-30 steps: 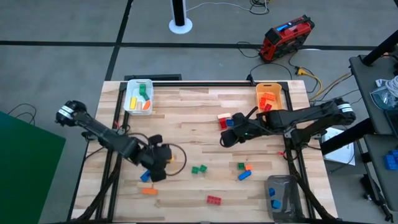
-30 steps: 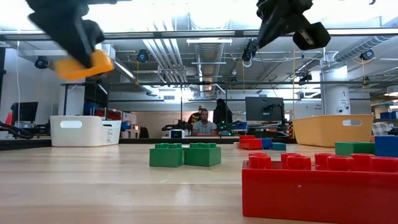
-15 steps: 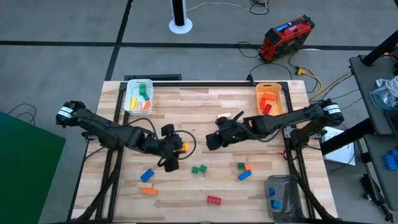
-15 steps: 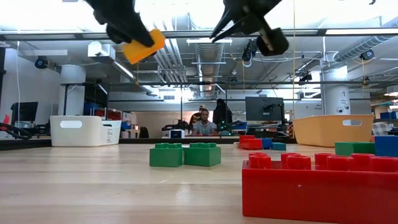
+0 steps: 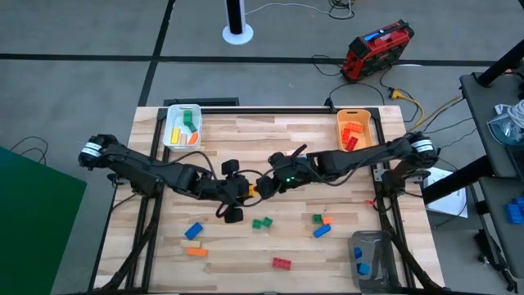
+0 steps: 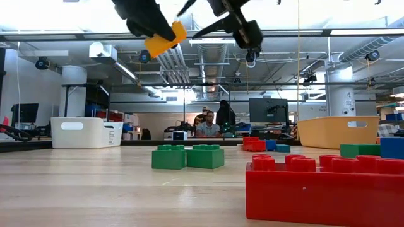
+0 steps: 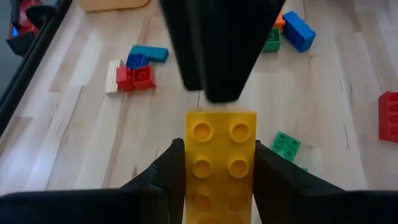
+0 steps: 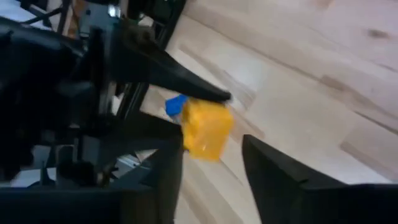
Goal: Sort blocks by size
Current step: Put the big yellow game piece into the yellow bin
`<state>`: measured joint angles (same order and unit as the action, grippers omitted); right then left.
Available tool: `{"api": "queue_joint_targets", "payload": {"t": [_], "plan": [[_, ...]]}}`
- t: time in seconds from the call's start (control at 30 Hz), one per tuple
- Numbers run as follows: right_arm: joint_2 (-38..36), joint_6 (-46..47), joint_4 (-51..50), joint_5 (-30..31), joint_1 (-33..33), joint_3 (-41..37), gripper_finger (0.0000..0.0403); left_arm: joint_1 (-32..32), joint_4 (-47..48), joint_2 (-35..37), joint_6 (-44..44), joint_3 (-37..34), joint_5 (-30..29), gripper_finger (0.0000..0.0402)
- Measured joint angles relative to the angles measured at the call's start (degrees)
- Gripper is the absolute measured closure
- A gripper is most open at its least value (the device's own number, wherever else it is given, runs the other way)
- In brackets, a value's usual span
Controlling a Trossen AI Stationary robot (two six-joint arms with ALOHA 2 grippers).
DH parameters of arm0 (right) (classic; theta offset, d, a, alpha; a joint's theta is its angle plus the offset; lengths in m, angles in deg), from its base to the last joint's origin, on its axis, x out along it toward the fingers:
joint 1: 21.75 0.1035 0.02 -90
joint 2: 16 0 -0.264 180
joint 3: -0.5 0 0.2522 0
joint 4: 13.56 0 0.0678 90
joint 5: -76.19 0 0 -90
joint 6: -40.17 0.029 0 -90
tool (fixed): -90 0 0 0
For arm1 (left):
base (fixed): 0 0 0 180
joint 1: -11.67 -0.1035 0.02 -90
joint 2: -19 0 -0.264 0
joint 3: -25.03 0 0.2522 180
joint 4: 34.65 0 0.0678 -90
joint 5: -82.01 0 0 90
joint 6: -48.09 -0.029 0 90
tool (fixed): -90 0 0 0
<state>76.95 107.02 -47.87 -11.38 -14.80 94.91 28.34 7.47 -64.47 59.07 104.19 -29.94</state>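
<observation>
My left gripper point(image 7: 217, 158) is clamped on a yellow block point(image 7: 219, 163), one finger against each long side, and the block is held up off the wooden table point(image 5: 246, 139) near its middle. In the left wrist view the block's near end is cut off by the frame edge, so I cannot state its full length; two columns of studs show. My right gripper point(image 5: 274, 182) sits just beside the block with its fingers spread apart; from overhead the two grippers crowd together and only a sliver of yellow shows between them. In the right wrist view the block hangs just ahead of the gap between my open fingers point(image 8: 273, 171), not touching them as far as I can tell. One dark finger of the right gripper blocks the upper middle of the left wrist view. Loose on the table: a green pair point(image 6: 187, 156), a red block point(image 5: 281, 263), a blue block point(image 5: 193, 230), an orange block point(image 5: 196, 251), and a red, blue and beige cluster point(image 7: 134, 68). The white bin point(image 5: 182, 128), the orange-yellow bin point(image 5: 354, 127) and the grey bin point(image 5: 370, 258) each hold blocks.
</observation>
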Motion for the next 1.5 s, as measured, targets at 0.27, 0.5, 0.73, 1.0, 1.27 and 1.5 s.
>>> {"api": "queue_joint_targets", "payload": {"t": [0.27,0.5,0.73,1.0,1.27,1.5], "plan": [[3.1,-2.4,0.0,-4.0,-0.4,3.1,0.017,-0.4,0.2,-1.5,-2.0,3.7,0.0,0.0279],[3.1,-2.6,0.3,-4.1,-0.4,3.5,0.0219,-0.5,0.2,-1.7,-2.6,5.2,-0.1,0.0278],[2.9,-2.7,0.1,-3.9,-0.5,3.5,0.0317,-0.5,0.6,-1.7,-2.0,5.8,-1.8,0.0249],[1.8,-4.7,-7.0,-4.5,-2.4,3.5,0.0317,-0.5,8.4,-1.5,1.8,8.3,-3.8,0.0186],[-2.9,-11.0,-31.6,-1.3,-10.4,3.5,0.0317,-0.5,14.9,-1.3,2.3,10.0,-3.8,0.0161],[-8.2,-17.9,-53.4,8.3,-25.2,3.7,0.0317,-0.4,16.6,-1.2,6.5,9.5,-3.6,0.016]]}}
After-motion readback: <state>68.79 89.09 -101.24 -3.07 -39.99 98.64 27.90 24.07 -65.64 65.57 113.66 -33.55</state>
